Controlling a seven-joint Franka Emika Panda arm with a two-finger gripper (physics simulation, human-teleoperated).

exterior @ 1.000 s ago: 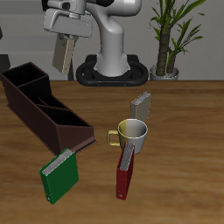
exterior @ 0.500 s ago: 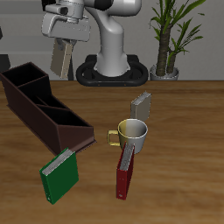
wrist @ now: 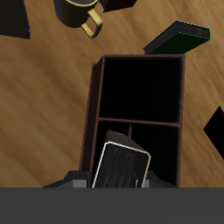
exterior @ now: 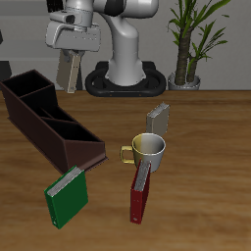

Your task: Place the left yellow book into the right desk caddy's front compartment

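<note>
Four slim hardback books show in all: two dull grey-tan ones, the left yellow book (exterior: 69,70) held aloft and a second grey-tan book (exterior: 158,119) upright behind the mug, plus one green book (exterior: 67,196) and one dark red book (exterior: 140,194). There is one long maroon-brown partitioned desk caddy (exterior: 47,119), one white mug with a yellow handle (exterior: 149,149), and one potted green plant (exterior: 190,39).

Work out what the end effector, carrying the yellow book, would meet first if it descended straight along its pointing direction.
Probably the desk caddy: the left yellow book in the end effector hangs over an open compartment. Depth is unclear.
</note>
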